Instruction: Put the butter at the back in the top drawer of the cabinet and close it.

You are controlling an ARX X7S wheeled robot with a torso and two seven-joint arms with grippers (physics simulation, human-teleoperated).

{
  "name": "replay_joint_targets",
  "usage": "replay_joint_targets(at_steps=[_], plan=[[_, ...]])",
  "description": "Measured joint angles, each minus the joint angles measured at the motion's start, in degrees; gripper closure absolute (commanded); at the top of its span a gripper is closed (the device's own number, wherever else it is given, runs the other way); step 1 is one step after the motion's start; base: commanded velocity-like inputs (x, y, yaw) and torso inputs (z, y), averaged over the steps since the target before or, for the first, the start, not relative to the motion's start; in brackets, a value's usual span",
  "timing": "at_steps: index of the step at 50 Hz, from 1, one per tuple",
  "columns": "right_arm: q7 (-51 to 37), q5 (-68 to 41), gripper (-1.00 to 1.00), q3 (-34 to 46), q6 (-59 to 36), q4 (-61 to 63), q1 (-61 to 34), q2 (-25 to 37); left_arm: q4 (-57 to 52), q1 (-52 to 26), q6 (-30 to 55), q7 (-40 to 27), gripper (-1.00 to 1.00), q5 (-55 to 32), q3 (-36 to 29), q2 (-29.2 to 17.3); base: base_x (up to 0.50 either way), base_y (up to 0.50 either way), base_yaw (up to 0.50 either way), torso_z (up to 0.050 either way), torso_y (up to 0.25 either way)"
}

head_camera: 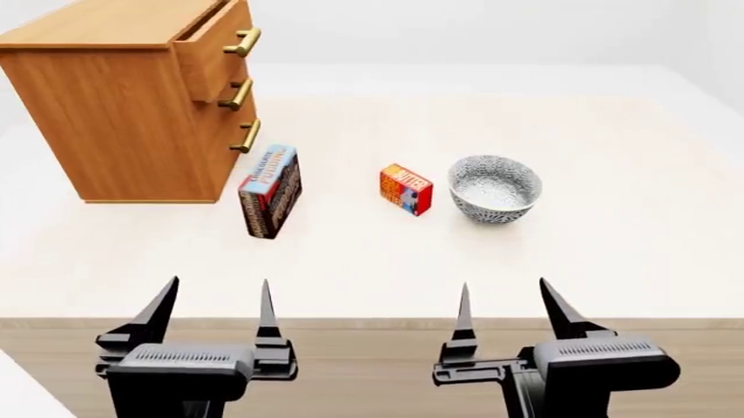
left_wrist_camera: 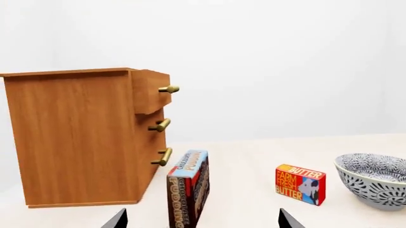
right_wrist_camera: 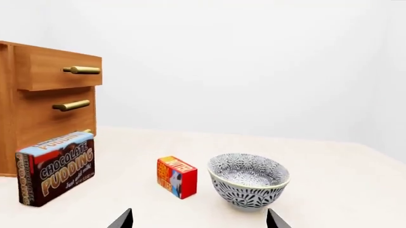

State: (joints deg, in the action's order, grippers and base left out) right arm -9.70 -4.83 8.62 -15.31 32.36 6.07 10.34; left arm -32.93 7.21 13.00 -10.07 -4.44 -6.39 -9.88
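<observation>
Light-brown wood grain covers the box-shaped cabinet (head_camera: 122, 96), which stands at the far left of the pale, matt surface (head_camera: 581, 261). Its three stacked drawers carry brass bar handles. The top drawer (head_camera: 215, 39) projects a short way beyond the two below it, so it appears partly pulled out.

Status: nothing is grasped. The small rectangular red and orange-yellow butter box (head_camera: 406, 189) stands on the surface, between the larger dark brown and blue chocolate pudding box (head_camera: 270, 191) and the grey-patterned ceramic bowl (head_camera: 496, 188), and apart from both. It is well clear of the cabinet.

Left tool (head_camera: 216, 309): black pointed fingers spread wide, empty, at the near edge of the surface. Right tool (head_camera: 508, 306): same condition, spread wide and empty.

Remaining steps, as judged here: pull the drawer out further if needed, grasp the butter, place it inside, push the drawer shut.

Handling notes: the butter box shows flat printed faces and sharp edges, presumably rigid carton, suited to a grip across its narrow sides. The bowl is rounded and glossy. The pudding box stands on edge just beside the cabinet front and could obstruct an approach to the drawers.
</observation>
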Motion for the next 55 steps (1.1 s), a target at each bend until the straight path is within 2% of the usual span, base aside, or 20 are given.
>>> replay_joint_targets(at_steps=[13,55], plan=[[-0.36,-0.25,-1.00,0.92,0.63,0.19,0.36,0.39,-0.12,0.35,-0.32,-0.43,-1.00,-0.79,-0.25,-0.55,0.00,0.00,0.00,0.001,0.000],[-1.93,-0.75,-1.00,2.98,0.51,1.02,0.66,1.75,-0.97,0.63,0.51,-2.92,-1.00,-2.49,-1.59,-2.53,0.00,0.00,0.00,0.050,0.000]])
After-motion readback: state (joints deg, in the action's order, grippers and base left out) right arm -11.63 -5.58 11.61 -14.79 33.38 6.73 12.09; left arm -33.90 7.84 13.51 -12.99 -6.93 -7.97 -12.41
